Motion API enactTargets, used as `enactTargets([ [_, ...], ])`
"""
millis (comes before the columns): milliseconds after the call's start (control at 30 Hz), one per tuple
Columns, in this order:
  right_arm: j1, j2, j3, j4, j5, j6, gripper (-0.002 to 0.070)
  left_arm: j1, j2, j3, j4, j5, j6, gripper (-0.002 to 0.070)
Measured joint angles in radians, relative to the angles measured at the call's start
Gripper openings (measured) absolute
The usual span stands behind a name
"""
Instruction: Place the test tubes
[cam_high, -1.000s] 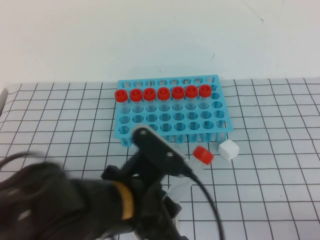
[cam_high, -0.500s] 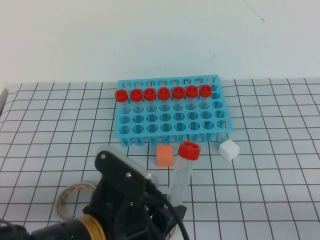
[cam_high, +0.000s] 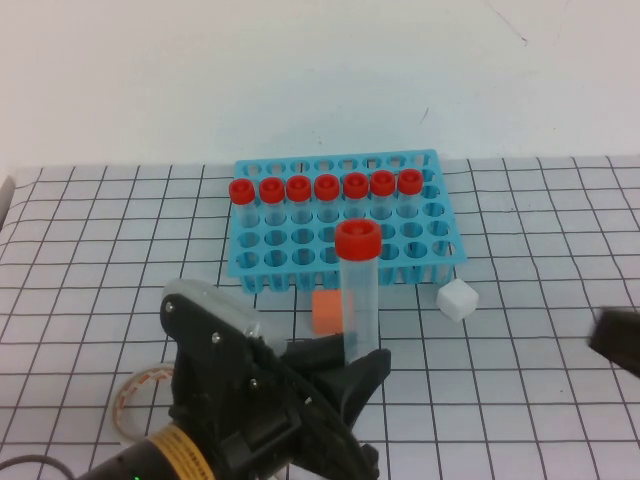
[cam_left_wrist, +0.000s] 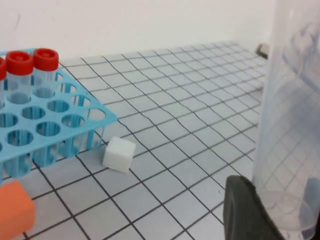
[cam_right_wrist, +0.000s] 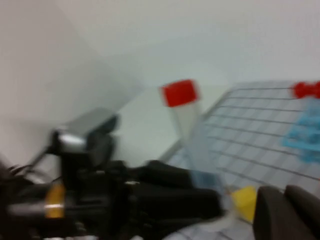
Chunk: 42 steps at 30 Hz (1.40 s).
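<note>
A laboratory test setup: a blue tube rack (cam_high: 243, 262) holding red-capped test tubes (cam_high: 327, 187) on a gridded table (cam_high: 520, 300), against a white wall (cam_high: 300, 70).

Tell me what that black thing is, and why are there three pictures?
The black thing is a robot arm. This robot has two arms, and each ends in a gripper, which is a pincer with two fingers. One picture looks down from a camera above the table. The other two come from small cameras on the wrists.

The left gripper is shut on a clear tube with a red cap. It holds the tube upright by its bottom end, in front of the blue rack. Seven more capped tubes stand in one row of the rack.

On the checked mat there are also a white cube, an orange cube and a roll of tape. The right gripper is shut and sits over at the right side.
</note>
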Motion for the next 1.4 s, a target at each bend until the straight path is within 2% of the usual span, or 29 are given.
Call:
enactTargets([
  [100, 0.02, 0.158, -0.117, 0.0, 0.125, -0.046, 0.0085, 0.0, 0.029, 0.0, -0.055, -0.032, 0.0, 0.0211],
  [233, 0.111, 0.309, -0.244, 0.002, 0.151, -0.118, 0.026, 0.0, 0.06, 0.0, -0.134, -0.048, -0.002, 0.0211],
  [300, 0.188, 0.363, -0.309, 0.002, 0.109, -0.147, 0.0344, 0.0, 0.073, 0.0, -0.136, -0.061, 0.0, 0.0211],
  [433, 0.345, 0.444, -0.418, 0.004, -0.062, -0.207, 0.0406, 0.0, 0.082, 0.0, -0.136, -0.09, 0.035, 0.0211],
  [533, 0.429, 0.504, -0.485, 0.006, -0.17, -0.232, 0.0417, 0.0, 0.082, 0.0, -0.132, -0.113, 0.062, 0.0211],
  [667, 0.477, 0.58, -0.563, 0.006, -0.192, -0.244, 0.0419, 0.0, 0.082, 0.0, -0.13, -0.14, 0.075, 0.0211],
  [1167, 0.527, 0.696, -0.645, 0.007, -0.156, -0.244, 0.0416, 0.0, 0.082, 0.0, -0.095, -0.161, 0.075, 0.0211],
  [1267, 0.529, 0.699, -0.645, 0.007, -0.15, -0.244, 0.0384, 0.0, 0.082, 0.0, -0.072, -0.161, 0.079, 0.0211],
  [1400, 0.529, 0.699, -0.645, 0.007, -0.147, -0.234, 0.0263, 0.0, 0.082, 0.0, -0.063, -0.161, 0.081, 0.0211],
])
